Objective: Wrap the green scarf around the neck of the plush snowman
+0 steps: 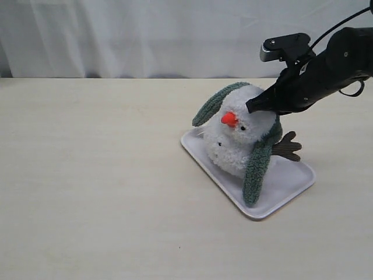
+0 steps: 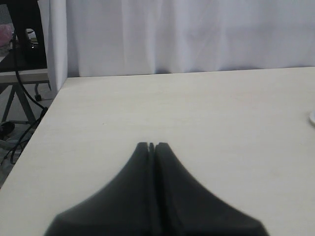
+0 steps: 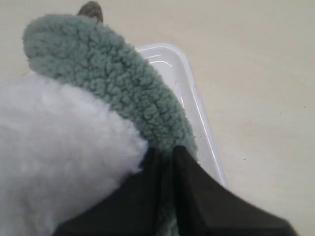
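Two ends of the green scarf (image 1: 257,169) show on the plush snowman (image 1: 233,146). One juts up and left past its head; the other hangs down its right side onto the white tray (image 1: 294,182). Between them the band seems to pass behind the head, and the neck itself is hidden. So the scarf is draped but not closed in front. By my judgement, crossing the ends under the orange nose is left. The right gripper (image 1: 252,107) sits at the head's right side, jaws nearly together with green fleece in the slit. The left gripper (image 2: 151,145) is pressed together, empty, over bare table (image 1: 87,175).
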{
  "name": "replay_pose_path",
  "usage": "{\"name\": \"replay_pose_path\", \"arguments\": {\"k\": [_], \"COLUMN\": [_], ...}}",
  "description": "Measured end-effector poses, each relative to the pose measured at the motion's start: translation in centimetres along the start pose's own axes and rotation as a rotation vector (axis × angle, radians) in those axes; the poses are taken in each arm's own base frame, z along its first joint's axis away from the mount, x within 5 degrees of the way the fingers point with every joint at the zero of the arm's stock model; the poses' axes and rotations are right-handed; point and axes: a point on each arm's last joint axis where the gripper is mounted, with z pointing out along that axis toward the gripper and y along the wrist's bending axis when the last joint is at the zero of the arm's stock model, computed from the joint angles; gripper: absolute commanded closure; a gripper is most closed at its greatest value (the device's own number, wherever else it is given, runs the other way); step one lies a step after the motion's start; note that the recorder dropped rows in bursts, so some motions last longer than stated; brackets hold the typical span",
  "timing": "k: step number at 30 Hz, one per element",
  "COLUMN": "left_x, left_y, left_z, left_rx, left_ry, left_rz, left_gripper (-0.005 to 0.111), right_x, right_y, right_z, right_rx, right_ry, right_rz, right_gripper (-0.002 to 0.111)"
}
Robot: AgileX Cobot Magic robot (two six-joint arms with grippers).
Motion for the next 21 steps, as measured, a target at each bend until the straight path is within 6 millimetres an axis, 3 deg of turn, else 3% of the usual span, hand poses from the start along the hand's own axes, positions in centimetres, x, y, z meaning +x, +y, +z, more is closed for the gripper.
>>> {"name": "replay_pose_path", "arguments": {"k": [3, 7, 14, 21], "left_x": [0.0, 0.0, 0.0, 0.0], "left_y": [0.0, 0.0, 0.0, 0.0], "left_z": [0.0, 0.0, 0.0, 0.0], "left_rx": [0.000, 0.000, 0.000, 0.000], "left_ry": [0.000, 0.000, 0.000, 0.000], "left_rz": [0.000, 0.000, 0.000, 0.000], "left_gripper": [0.107, 0.107, 0.107, 0.107], "right_x": [-0.5, -1.2, -1.9, -2.1], "right_y": [0.0, 0.0, 1.7, 2.6], "right_z": [-1.5, -3.4, -6.4, -6.4], "right_rx": [-0.002, -0.007, -0.199, -0.290], "right_ry": [0.006, 0.031, -0.032, -0.071], "right_rz": [-0.007, -0.014, -0.041, -0.120], "right_gripper": [0.056, 0.034, 0.033, 0.023]}}
